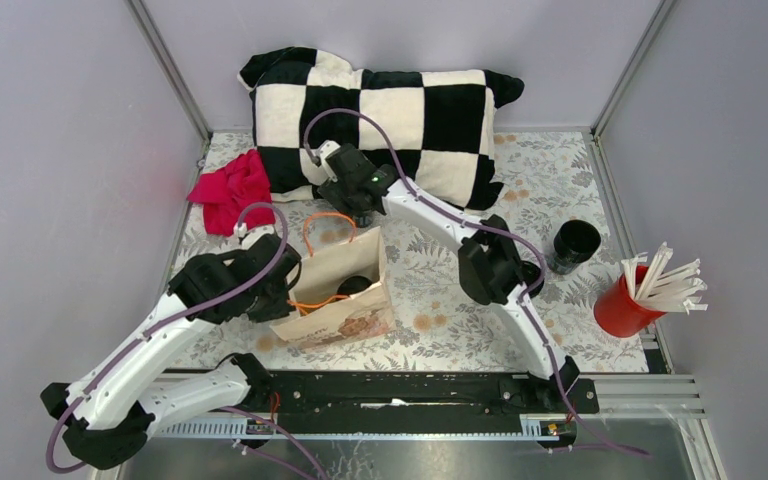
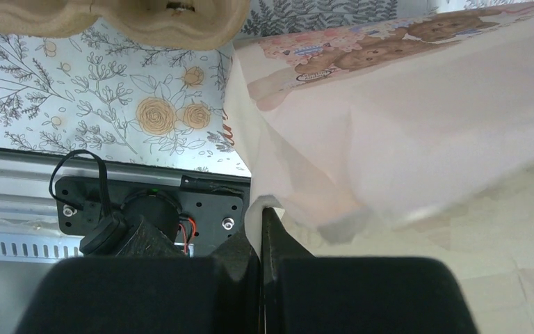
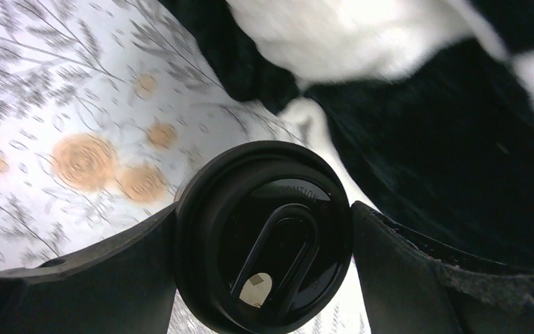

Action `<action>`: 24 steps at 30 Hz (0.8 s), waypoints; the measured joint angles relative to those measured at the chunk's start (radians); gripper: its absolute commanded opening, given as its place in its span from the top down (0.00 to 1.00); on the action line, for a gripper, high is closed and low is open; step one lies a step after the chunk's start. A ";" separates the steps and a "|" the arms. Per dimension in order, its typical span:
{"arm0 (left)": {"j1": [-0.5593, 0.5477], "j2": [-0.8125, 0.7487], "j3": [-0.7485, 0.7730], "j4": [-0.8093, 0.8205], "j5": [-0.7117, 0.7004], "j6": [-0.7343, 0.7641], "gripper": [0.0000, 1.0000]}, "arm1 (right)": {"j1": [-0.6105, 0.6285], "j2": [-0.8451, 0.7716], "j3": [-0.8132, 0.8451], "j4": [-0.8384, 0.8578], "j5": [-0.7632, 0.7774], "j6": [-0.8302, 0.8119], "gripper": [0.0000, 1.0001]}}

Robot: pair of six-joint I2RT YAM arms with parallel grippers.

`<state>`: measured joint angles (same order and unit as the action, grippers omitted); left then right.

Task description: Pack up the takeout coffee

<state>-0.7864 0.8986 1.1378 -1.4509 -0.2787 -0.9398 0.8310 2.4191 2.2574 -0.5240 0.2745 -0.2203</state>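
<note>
Currently, cup (image 1: 357,286) in paper bag (image 1: 345,322), left jaws pinching bag, right jaws gripping second cup (image 3: 264,236)

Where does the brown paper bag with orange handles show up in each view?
Top external: brown paper bag, just left of centre.
Left wrist: its pale printed side fills the upper right.
Right wrist: not in view.
Shared landmark: the floral tablecloth, in all three.

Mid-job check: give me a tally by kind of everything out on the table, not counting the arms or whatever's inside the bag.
Black cups: 3 (lidded black cup in the right gripper; two other black cups)
Red cup of straws: 1
Paper bag: 1
Pulp carrier: 1
Checkered cushion: 1
Red cloth: 1
Total: 8
</note>
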 measured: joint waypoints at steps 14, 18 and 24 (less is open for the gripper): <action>0.000 0.128 0.153 0.126 -0.066 0.075 1.00 | -0.044 -0.518 -0.614 0.030 0.244 -0.012 0.39; 0.000 0.146 0.179 0.190 -0.071 0.125 1.00 | -0.069 -0.652 -0.809 0.035 0.286 0.012 0.38; 0.000 0.216 0.272 0.235 -0.107 0.182 0.91 | -0.157 -0.774 -0.977 0.042 0.312 0.077 0.38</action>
<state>-0.7864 1.1141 1.4097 -1.2163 -0.3859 -0.7574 0.6739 1.6455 1.2800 -0.4824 0.5861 -0.1432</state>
